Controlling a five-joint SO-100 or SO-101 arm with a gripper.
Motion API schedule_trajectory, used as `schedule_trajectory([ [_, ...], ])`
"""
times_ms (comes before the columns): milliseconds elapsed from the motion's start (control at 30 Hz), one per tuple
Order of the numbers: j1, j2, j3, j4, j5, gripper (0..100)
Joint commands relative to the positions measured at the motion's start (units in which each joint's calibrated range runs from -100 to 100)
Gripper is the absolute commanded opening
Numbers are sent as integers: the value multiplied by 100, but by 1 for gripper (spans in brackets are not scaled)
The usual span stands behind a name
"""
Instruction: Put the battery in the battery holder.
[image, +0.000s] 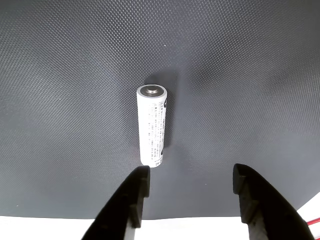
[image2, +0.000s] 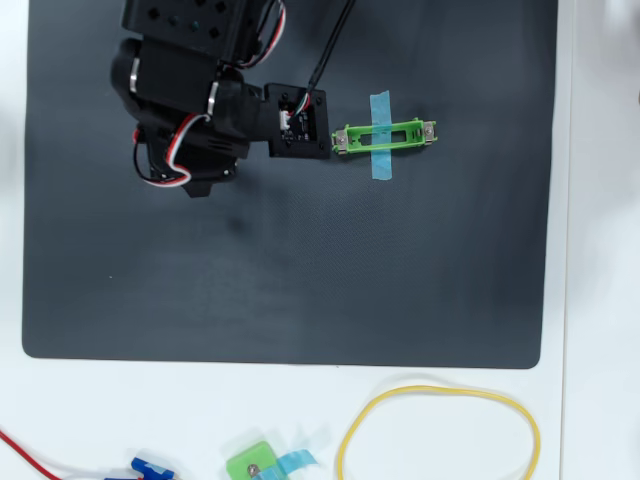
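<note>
We see the battery (image: 152, 126) lying just ahead of our gripper (image: 190, 195), whose fingers stand partly open, holding nothing.

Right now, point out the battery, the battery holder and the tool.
battery (image: 152, 127): wrist view, middle of its labelled side.
battery holder (image2: 409, 128): overhead view, upper green rail right of the tape.
tool (image: 191, 184): wrist view, gap midway between the open fingertips.

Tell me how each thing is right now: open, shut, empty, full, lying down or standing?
battery: lying on the dark mat, not held.
end effector: open, empty, fingers apart just short of the battery.
battery holder: empty, taped flat to the mat.
yellow rubber band: lying loose in a loop off the mat.
</note>
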Motion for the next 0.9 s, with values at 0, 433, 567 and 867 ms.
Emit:
schedule_trajectory([
  [0,79,-17,-207,-20,-27,17],
  [433,99,188,-198,-2,-95,17],
  [567,120,299,-198,6,-69,17],
  [867,110,342,-163,24,-90,16],
])
